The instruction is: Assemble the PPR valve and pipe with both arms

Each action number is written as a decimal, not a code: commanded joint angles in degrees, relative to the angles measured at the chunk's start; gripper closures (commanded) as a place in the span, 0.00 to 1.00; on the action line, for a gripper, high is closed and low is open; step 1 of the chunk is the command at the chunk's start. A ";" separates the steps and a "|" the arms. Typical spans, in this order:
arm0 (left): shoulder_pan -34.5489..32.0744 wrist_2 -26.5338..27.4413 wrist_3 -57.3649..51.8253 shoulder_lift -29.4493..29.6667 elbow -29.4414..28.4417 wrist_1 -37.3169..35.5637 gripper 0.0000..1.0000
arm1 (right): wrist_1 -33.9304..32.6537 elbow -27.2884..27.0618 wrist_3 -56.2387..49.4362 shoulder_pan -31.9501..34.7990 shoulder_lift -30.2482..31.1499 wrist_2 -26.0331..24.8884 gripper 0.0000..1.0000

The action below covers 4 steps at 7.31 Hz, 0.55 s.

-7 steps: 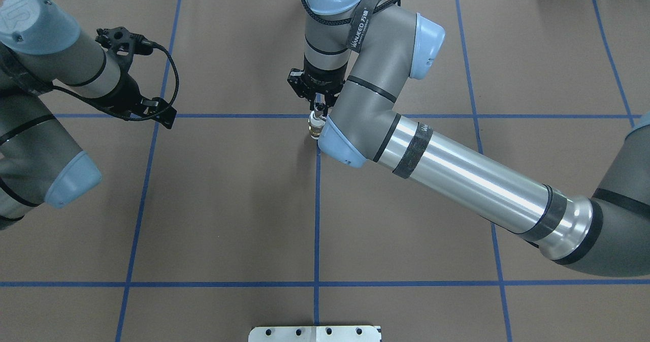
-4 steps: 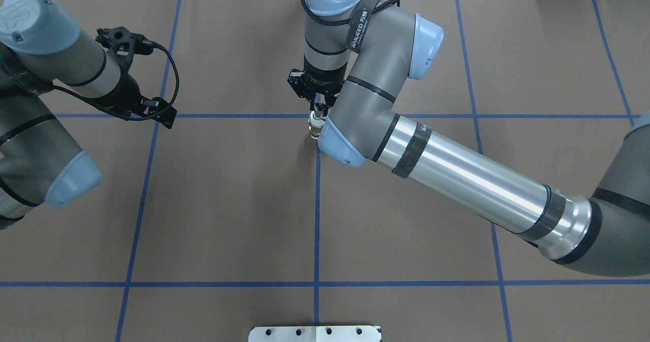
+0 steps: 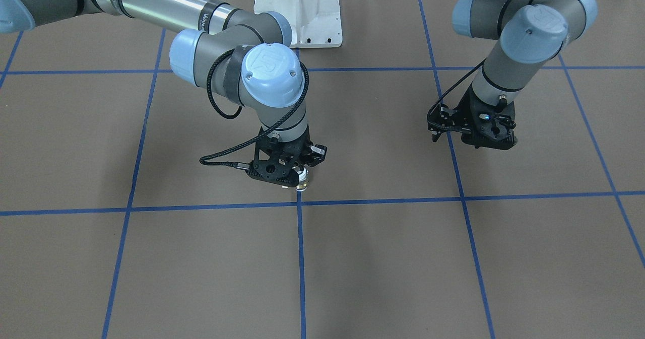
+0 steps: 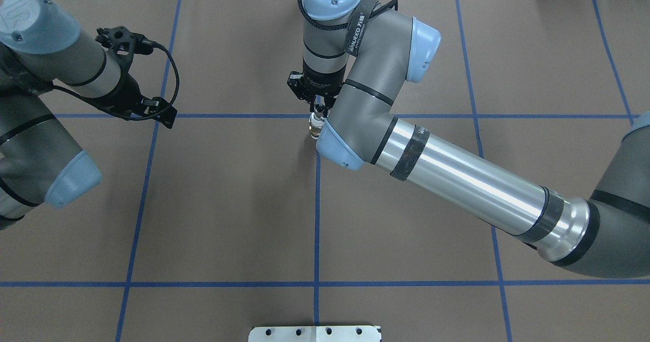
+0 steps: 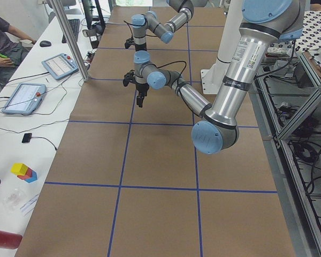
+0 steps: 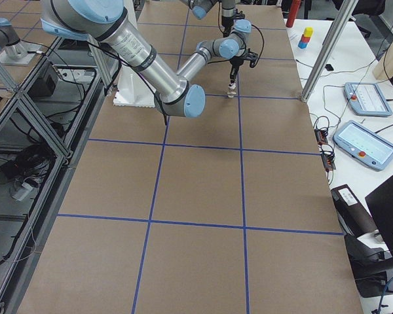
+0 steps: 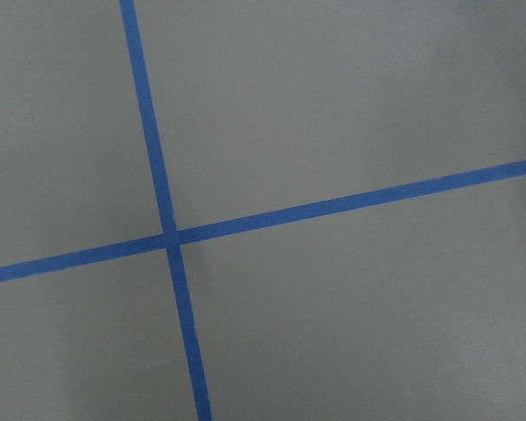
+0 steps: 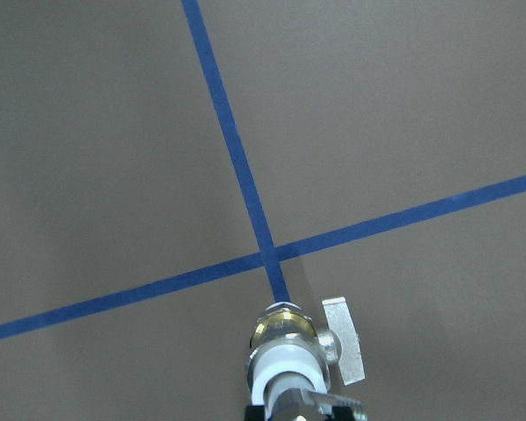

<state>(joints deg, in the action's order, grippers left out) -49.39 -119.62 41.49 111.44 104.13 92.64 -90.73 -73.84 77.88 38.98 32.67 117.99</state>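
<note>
My right gripper (image 4: pixel 318 109) points straight down at the table's middle and is shut on the upper white end of the PPR valve (image 4: pixel 315 128). The right wrist view shows the valve (image 8: pixel 285 338) hanging below the fingers (image 8: pixel 276 410), with its brass middle and flat side handle (image 8: pixel 344 338), right by a crossing of blue tape lines. In the front view the valve (image 3: pixel 302 183) is close to the table; I cannot tell whether it touches. My left gripper (image 4: pixel 163 117) hovers apart on the left; its fingers are wide open. I cannot make out the silver pipe as a separate thing.
Brown table cover with a blue tape grid (image 4: pixel 317 205). The white bolted pedestal (image 3: pixel 298 11) stands at the robot's side. The left wrist view shows only a bare tape crossing (image 7: pixel 168 237). Tablets and coloured blocks (image 6: pixel 306 36) lie on side desks off the work area.
The right arm's wrist and elbow have barely moved with the valve still held. The left arm has not moved.
</note>
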 commanded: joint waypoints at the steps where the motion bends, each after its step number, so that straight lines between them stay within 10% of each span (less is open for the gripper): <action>1: 0.00 0.00 0.08 0.00 0.19 0.00 0.01 | 0.03 0.02 -0.10 -0.13 -0.15 -0.22 1.00; 3: 0.00 0.00 0.08 -0.09 0.19 0.00 0.01 | 0.03 0.02 -0.36 -0.13 -0.07 -0.31 0.46; 4: 0.00 0.00 0.08 0.00 0.19 0.00 0.01 | 0.03 0.02 -0.36 -0.13 -0.07 -0.31 0.45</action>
<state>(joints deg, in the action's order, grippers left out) -49.40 -119.62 41.57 111.39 104.32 92.64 -90.70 -73.83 77.60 38.85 32.60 117.72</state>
